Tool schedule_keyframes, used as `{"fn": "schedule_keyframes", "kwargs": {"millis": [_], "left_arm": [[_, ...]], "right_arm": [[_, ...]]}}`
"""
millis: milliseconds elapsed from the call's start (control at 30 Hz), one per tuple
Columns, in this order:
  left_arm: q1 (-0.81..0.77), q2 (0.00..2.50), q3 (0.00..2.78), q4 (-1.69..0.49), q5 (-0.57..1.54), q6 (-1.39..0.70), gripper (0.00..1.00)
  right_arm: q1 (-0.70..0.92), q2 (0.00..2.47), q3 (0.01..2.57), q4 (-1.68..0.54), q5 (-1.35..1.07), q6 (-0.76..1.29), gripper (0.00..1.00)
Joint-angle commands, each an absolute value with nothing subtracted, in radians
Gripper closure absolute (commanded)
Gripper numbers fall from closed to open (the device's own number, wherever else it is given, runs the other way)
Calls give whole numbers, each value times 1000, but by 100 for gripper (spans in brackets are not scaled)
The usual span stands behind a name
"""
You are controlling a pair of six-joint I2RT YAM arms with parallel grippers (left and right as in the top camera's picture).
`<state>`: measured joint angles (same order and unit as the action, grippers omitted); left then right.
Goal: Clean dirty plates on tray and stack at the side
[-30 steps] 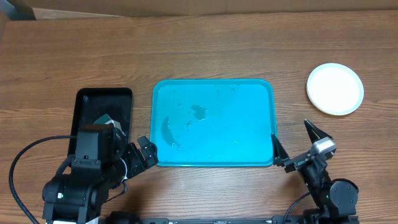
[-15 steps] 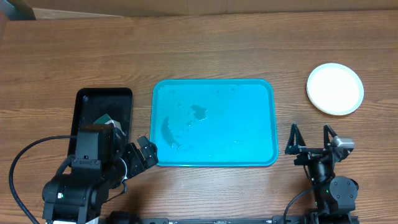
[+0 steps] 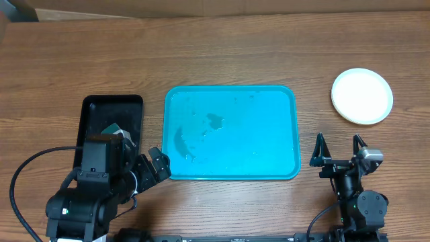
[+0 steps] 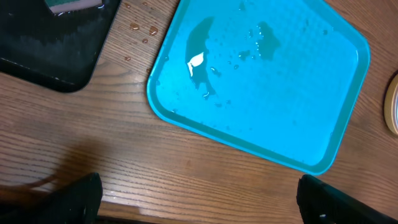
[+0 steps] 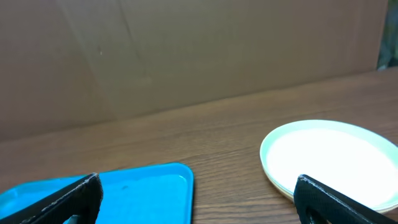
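Note:
The turquoise tray [image 3: 269, 144] lies mid-table with no plates on it, only water puddles and drops. The plates [image 3: 361, 95] sit stacked on the bare table at the far right, white on top; a second rim shows under it in the right wrist view [image 5: 329, 158]. My right gripper [image 3: 338, 142] stands open between the tray's right edge and the plates, nearer the table front, holding nothing. My left gripper [image 3: 157, 165] is open at the tray's front left corner, also holding nothing. In the left wrist view the wet tray [image 4: 298, 106] fills the middle.
A black tray [image 3: 101, 111] lies left of the turquoise one, with a sponge [image 3: 114, 128] in it partly hidden by my left arm. Water drops [image 4: 142, 28] dot the wood between the two trays. A brown wall [image 5: 186, 50] backs the table.
My right gripper swung away from the tray's front right corner to the right and now points straight back, open throughout. The left arm, tray and plates have not moved.

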<state>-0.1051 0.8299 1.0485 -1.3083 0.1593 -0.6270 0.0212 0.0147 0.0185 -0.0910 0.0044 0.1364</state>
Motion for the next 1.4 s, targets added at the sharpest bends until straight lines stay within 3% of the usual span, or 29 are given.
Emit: {"fn": "schedule_keyframes", "kwargs": {"millis": [0,1233,1367], "left_arm": [[-112,830,1048,-1304,146,-636,0],[-112,830,1047,-1357,126,-624,0],[-112,811,1038,-1324,176,-524,0]], "right_arm": [[17,3,8,-87,3,93,0],[17,3,8,-84,2,93,0],[17,3,8,-84,2,93,0]]}}
